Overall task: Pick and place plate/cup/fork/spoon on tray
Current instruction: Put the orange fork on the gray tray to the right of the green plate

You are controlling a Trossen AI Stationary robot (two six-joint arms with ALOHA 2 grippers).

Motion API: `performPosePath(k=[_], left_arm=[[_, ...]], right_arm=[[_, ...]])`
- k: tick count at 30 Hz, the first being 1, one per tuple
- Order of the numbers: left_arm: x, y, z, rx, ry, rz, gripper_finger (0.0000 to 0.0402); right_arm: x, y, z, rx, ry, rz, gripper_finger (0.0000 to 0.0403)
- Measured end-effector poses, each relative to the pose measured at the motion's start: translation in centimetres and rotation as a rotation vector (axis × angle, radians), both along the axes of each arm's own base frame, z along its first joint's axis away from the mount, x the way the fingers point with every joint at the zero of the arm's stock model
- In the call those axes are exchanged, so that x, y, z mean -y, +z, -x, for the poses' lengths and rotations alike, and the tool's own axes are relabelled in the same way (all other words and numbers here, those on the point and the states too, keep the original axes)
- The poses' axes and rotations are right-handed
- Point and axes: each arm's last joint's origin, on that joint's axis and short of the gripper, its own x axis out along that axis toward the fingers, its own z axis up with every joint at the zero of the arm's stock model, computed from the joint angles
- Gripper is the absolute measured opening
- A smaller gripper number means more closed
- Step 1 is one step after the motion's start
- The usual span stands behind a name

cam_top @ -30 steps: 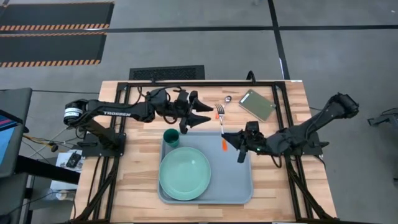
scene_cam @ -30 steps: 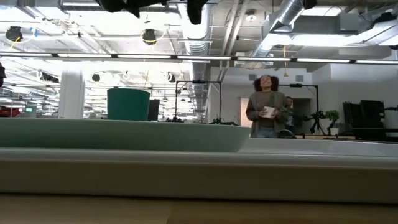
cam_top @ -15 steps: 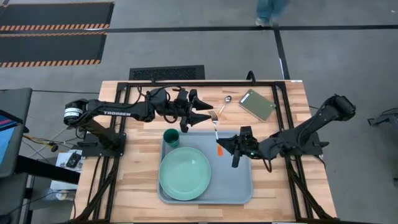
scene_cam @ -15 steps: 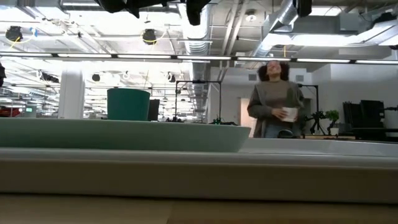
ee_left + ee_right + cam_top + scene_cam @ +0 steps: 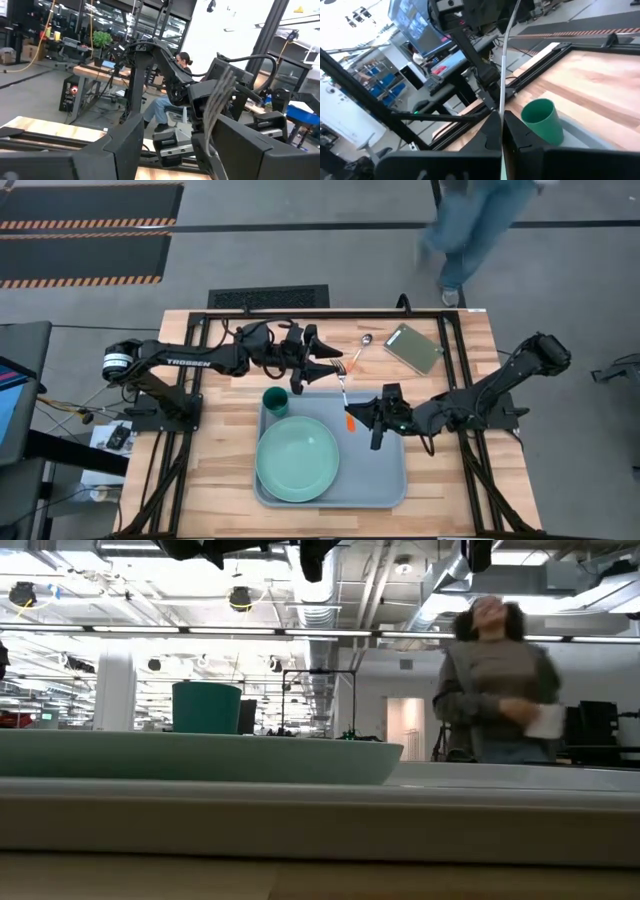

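My right gripper (image 5: pixel 364 417) is shut on the orange-handled fork (image 5: pixel 344 385) above the tray's far right part. The fork's tines (image 5: pixel 340 367) stand at the fingertips of my left gripper (image 5: pixel 328 359), which is open; whether they touch I cannot tell. The tines show between its fingers in the left wrist view (image 5: pixel 220 97). The mint-green plate (image 5: pixel 297 460) and the teal cup (image 5: pixel 276 401) rest on the pale blue-grey tray (image 5: pixel 385 480). The spoon (image 5: pixel 360 349) lies on the table beyond the tray. My right gripper pinches the fork between its two fingers where the metal neck (image 5: pixel 502 102) leaves the orange handle (image 5: pixel 350 422). The fingers come level from the table's right and lie across the fork. The fork is lifted clear, tines toward the far edge.
A small green-grey flat rectangle (image 5: pixel 413 347) lies at the table's far right, next to the spoon. A person walks past behind the table (image 5: pixel 495 680). In the low view the plate's rim (image 5: pixel 200 758) and the cup (image 5: pixel 207 707) rise above the tray's near rim (image 5: pixel 320 815).
My right gripper has gone toward the table's left edge with the fork, still shut on it. The fork's tines have come up to my left gripper's fingertips. The person behind the table has walked across.
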Motion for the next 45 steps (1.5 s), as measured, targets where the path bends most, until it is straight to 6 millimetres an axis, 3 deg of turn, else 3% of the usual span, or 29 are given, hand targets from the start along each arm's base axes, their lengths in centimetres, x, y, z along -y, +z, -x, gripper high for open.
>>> performPosePath(k=[21, 27, 35, 39, 45], left_arm=[[0.5, 0.2, -0.1, 0.021, 0.045, -0.015, 0.001], [-0.3, -0.4, -0.1, -0.05, 0.137, 0.109, 0.0002], [-1.2, -1.4, -0.1, -0.146, 0.231, 0.168, 0.0], [-1.3, -1.5, -0.1, -0.156, 0.233, 0.189, 0.0], [-0.8, -2.9, -0.1, -0.305, 0.236, 0.264, 0.0]], right_arm=[[0.2, -0.1, -0.1, -0.014, -0.011, 0.01, 0.0018], [0.5, 0.4, 0.3, -0.018, -0.012, 0.061, 0.0049], [1.7, 1.9, 3.1, -0.07, 0.013, 0.063, 0.0098], [2.3, 1.6, 4.2, -0.149, -0.001, 0.078, 0.0108], [4.1, 1.9, 6.2, -0.223, -0.08, 0.074, 0.0108]])
